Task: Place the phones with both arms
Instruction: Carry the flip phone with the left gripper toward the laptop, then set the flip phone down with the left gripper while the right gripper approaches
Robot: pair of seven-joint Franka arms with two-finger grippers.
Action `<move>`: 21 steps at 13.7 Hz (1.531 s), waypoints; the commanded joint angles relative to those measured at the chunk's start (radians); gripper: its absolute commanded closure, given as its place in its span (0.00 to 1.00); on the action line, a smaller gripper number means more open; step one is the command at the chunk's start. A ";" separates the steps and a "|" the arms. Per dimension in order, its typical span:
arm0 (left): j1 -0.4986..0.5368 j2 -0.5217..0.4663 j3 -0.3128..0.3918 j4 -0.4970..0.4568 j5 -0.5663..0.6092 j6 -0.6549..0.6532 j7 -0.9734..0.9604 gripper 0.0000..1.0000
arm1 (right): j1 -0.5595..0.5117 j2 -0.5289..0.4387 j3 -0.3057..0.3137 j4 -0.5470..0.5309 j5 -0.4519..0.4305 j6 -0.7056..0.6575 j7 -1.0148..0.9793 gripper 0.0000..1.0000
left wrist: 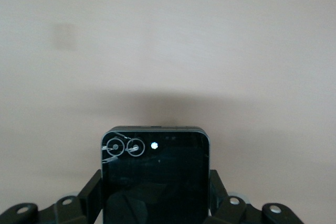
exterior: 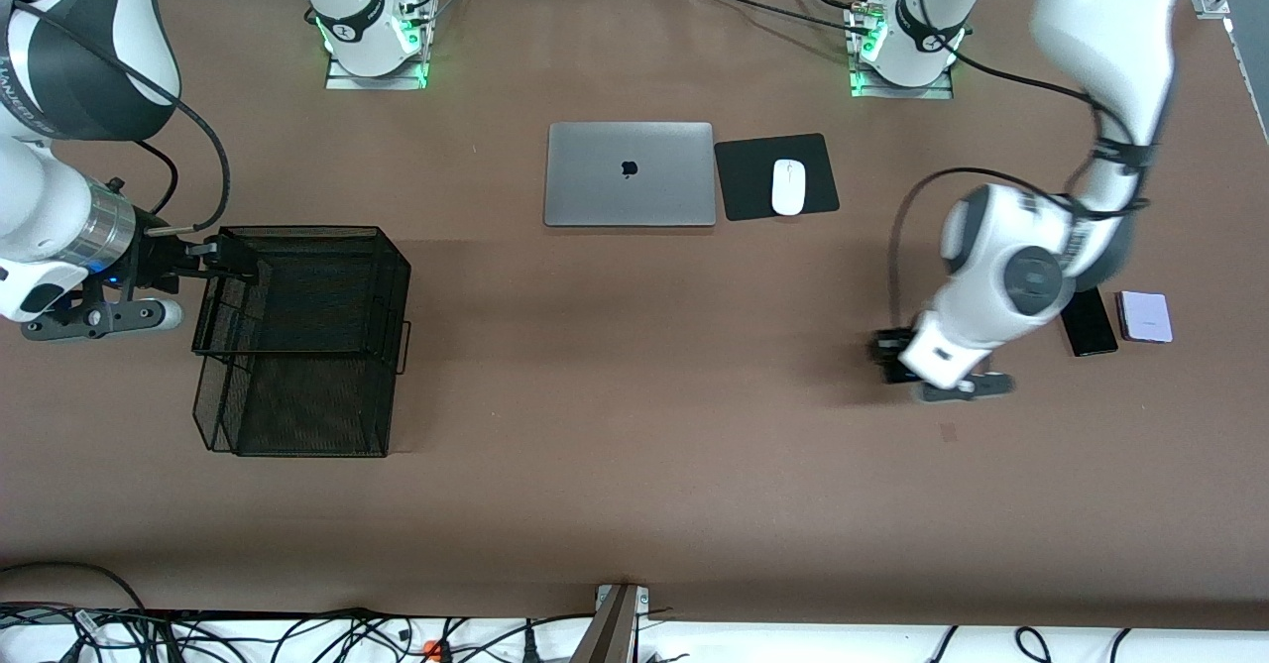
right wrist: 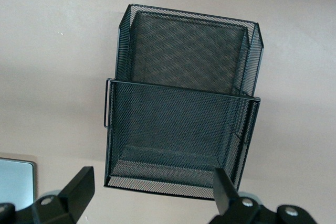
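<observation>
The small black phone [left wrist: 155, 174] is clamped between the left gripper [left wrist: 156, 203] fingers, over the worktop [exterior: 634, 504] toward the left arm's end. The mesh basket [exterior: 302, 336] lies well apart, beside the waiting right gripper [right wrist: 152, 190], fingers apart.

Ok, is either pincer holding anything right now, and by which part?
The left pincer holds the small black phone by its two long side edges, camera end sticking out. The right pincer is open and empty, by the mesh basket.
</observation>
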State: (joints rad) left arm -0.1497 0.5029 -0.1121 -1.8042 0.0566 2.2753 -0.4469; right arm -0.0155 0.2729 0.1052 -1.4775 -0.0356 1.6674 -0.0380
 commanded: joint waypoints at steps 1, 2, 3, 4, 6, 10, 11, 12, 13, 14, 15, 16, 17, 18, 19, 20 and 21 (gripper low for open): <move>-0.134 0.046 0.015 0.098 -0.003 -0.043 -0.157 1.00 | -0.012 0.009 0.008 0.023 0.013 -0.012 -0.006 0.00; -0.195 0.069 0.015 0.136 -0.004 -0.054 -0.221 1.00 | -0.012 0.009 0.008 0.023 0.013 -0.012 -0.006 0.00; -0.244 0.106 0.017 0.185 -0.004 -0.059 -0.278 1.00 | -0.012 0.009 0.008 0.023 0.013 -0.012 -0.006 0.00; -0.290 0.150 0.015 0.242 -0.003 -0.059 -0.312 1.00 | -0.012 0.009 0.008 0.023 0.013 -0.012 -0.006 0.00; -0.358 0.218 0.015 0.328 -0.003 -0.057 -0.325 1.00 | -0.012 0.009 0.007 0.023 0.013 -0.011 -0.008 0.00; -0.447 0.317 0.017 0.437 -0.008 -0.045 -0.316 1.00 | -0.012 0.011 0.007 0.023 0.014 -0.011 -0.006 0.00; -0.477 0.348 0.022 0.475 -0.006 -0.040 -0.316 1.00 | -0.012 0.011 0.007 0.023 0.014 -0.011 -0.006 0.00; -0.504 0.383 0.026 0.527 -0.008 -0.040 -0.326 1.00 | -0.014 0.011 0.007 0.023 0.014 -0.011 -0.006 0.00; -0.511 0.414 0.028 0.567 -0.008 -0.040 -0.343 1.00 | -0.017 0.011 0.007 0.023 0.014 -0.011 -0.006 0.00; -0.518 0.439 0.031 0.591 -0.006 -0.039 -0.360 1.00 | -0.017 0.011 0.007 0.023 0.014 -0.011 -0.005 0.00; -0.527 0.460 0.038 0.614 -0.006 -0.028 -0.365 1.00 | -0.017 0.011 0.007 0.023 0.014 -0.011 -0.006 0.00; -0.539 0.474 0.046 0.623 -0.006 -0.010 -0.377 1.00 | -0.017 0.011 0.007 0.023 0.014 -0.011 -0.005 0.00; -0.553 0.486 0.060 0.625 -0.006 0.012 -0.398 1.00 | -0.017 0.011 0.007 0.023 0.014 -0.011 -0.006 0.00; -0.580 0.494 0.086 0.625 -0.006 0.032 -0.420 1.00 | -0.017 0.011 0.007 0.023 0.014 -0.012 -0.006 0.00; -0.603 0.505 0.110 0.628 -0.008 0.039 -0.438 1.00 | -0.017 0.011 0.007 0.023 0.014 -0.012 -0.006 0.00; -0.611 0.506 0.121 0.628 -0.008 0.039 -0.444 1.00 | -0.017 0.011 0.007 0.023 0.014 -0.012 -0.006 0.00; -0.611 0.506 0.121 0.628 -0.008 0.039 -0.447 0.57 | -0.017 0.011 0.007 0.023 0.013 -0.015 -0.005 0.00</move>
State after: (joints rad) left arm -0.7314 0.9914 -0.0249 -1.2224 0.0566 2.3206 -0.8713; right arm -0.0215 0.2746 0.1046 -1.4771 -0.0355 1.6678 -0.0381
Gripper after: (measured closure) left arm 0.194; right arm 0.000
